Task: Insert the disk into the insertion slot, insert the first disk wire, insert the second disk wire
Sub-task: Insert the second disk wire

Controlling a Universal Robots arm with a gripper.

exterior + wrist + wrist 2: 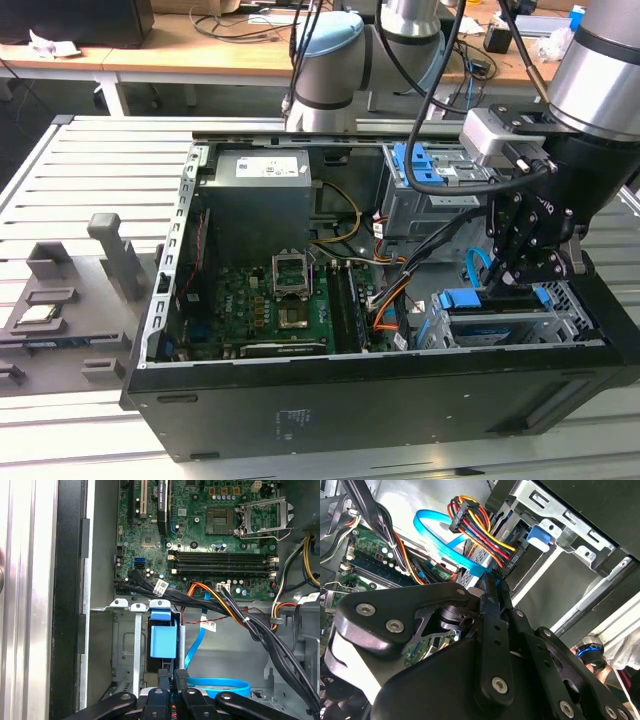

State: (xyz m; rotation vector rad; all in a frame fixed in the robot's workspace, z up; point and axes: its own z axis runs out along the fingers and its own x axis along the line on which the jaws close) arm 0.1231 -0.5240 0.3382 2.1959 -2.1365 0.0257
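- A grey fixture block (118, 255) stands on the slatted bench (90, 165) towards the exterior view's left, right beside the open computer case (330, 400).
- Inside the case, the green motherboard (265, 300) lies along the near half; the first wrist view shows it too (200, 525), with its bare processor socket (220, 520).
- A grey power supply (262, 195) sits at the case's far edge, above the motherboard in the exterior view.
- At the far corner on the exterior view's right stands the taller grey bay (425, 200) with a blue plastic latch (418, 165).
- The insertion slot (560, 325) sits at the near corner on the exterior view's right, a perforated grey cage.
- The disk (470, 302) lies inside the insertion slot, its blue carrier frame showing at the cage mouth; the frame's tab also shows in the first wrist view (163, 640).
- A bundle of red, yellow and black power wires (475, 527) hangs just beside the cage in the second wrist view, with a blue flat cable (447, 542) looping by it.
- The gripper (500, 283) reaches down at the cage mouth; in both wrist views its fingers (172, 677) are pressed together, not holding the blue flat cable.
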